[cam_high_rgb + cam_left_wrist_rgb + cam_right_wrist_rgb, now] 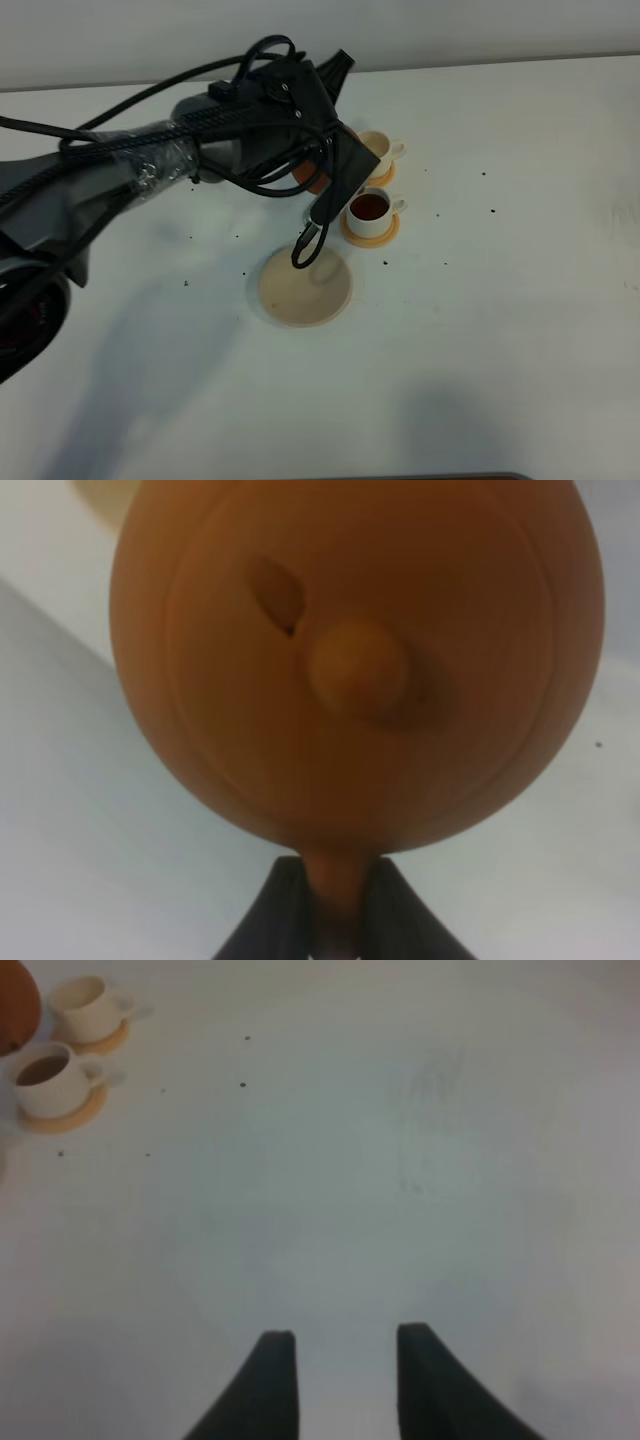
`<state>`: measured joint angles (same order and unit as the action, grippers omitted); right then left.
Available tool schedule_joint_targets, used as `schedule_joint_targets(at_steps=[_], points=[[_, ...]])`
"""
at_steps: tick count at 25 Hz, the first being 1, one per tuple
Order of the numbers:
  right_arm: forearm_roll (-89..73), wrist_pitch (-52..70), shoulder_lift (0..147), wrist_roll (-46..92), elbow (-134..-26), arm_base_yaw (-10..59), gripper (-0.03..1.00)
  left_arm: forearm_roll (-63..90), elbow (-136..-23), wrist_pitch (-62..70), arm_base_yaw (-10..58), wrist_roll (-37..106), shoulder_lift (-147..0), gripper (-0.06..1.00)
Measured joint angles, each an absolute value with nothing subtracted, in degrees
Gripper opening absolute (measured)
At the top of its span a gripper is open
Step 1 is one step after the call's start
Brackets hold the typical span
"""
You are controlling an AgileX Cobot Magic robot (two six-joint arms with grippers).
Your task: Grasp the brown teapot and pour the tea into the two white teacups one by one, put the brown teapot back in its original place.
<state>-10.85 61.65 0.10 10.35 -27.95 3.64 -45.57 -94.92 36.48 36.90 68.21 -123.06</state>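
The brown teapot (350, 660) fills the left wrist view, lid knob toward the camera. My left gripper (340, 920) is shut on its handle. From the high camera only a reddish sliver of the teapot (312, 176) shows under my left arm (250, 120), lifted beside the two white teacups. The nearer teacup (370, 210) holds dark tea; the farther teacup (378, 150) looks pale inside. The round tan saucer (305, 288) lies bare. My right gripper (345, 1360) hangs open over bare table, with both teacups (50, 1075) (85, 1005) far off.
Each cup stands on a small orange coaster (372, 234). Cables loop down from the left arm over the saucer (310, 245). A few dark specks (437, 213) dot the white table (500, 300) to the right of the cups.
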Motion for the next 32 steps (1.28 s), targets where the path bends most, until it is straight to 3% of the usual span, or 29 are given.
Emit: schedule_joint_targets(at_steps=[16, 32], points=[[-10.9, 61.7, 0.1, 10.3, -27.9, 3.6, 0.24, -27.2, -95.0, 53.2, 33.7, 55.6, -117.0, 0.11], [-10.9, 61.7, 0.1, 10.3, -27.9, 3.6, 0.24, -17.3, -88.1, 47.7, 29.4, 42.8, -118.4, 0.11]])
